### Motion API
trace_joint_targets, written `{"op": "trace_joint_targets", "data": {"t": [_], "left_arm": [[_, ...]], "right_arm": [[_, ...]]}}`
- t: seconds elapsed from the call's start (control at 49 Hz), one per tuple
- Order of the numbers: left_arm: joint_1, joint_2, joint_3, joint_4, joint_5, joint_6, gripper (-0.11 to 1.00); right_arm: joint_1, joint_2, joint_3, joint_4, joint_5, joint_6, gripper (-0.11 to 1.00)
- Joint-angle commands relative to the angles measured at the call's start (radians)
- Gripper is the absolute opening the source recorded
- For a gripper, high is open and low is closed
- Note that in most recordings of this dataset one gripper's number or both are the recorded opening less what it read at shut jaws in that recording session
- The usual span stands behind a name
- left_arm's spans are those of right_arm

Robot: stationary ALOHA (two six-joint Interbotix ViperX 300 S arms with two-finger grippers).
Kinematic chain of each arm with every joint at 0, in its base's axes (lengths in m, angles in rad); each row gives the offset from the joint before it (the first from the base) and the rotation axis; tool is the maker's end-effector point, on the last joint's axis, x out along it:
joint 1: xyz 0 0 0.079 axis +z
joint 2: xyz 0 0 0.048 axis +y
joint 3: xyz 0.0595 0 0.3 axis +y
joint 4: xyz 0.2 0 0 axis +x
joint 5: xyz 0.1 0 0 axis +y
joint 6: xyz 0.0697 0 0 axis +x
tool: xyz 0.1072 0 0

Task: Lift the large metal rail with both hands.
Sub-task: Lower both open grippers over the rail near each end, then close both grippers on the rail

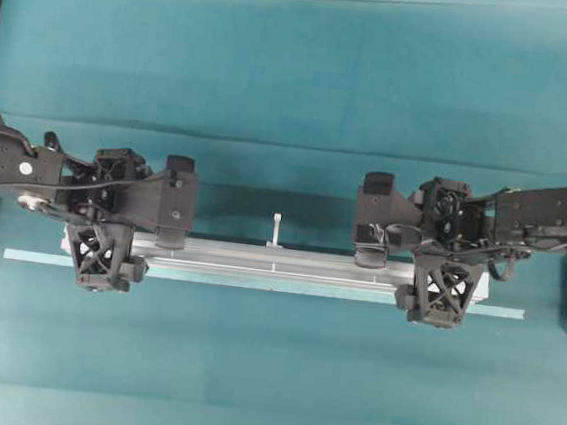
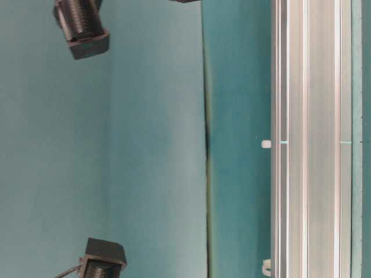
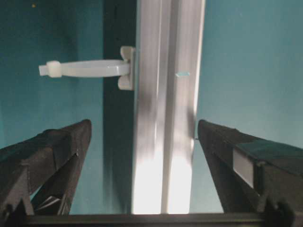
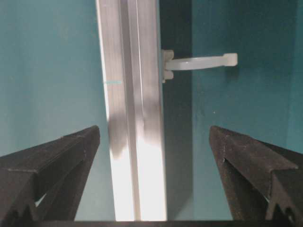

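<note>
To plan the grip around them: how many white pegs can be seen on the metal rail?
2. One peg stands at the middle of the rail; another peg shows at the bottom edge of the table-level view. More may hide under the arms.

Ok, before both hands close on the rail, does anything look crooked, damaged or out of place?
Nothing stands out. The rail lies straight across the table, undamaged as far as the views show. The left hand and right hand are both open, each straddling the rail near one end with a gap on either side. The white pegs look intact.
</note>
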Motion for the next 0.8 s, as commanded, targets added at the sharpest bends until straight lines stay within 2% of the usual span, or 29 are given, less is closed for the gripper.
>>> {"op": "trace_joint_targets", "data": {"t": [0.0,0.388,0.776], "left_arm": [[0.006,0.009,0.002,0.003,-0.028,-0.002,0.99],[0.011,0.086,0.023,0.003,-0.11,-0.006,0.99],[0.012,0.12,0.025,0.003,-0.138,-0.005,0.99]], "right_arm": [[0.002,0.018,0.005,-0.002,-0.026,0.002,0.96],[0.02,0.12,0.009,-0.002,-0.124,-0.002,0.96],[0.021,0.135,0.017,-0.003,-0.141,0.002,0.96]]}}
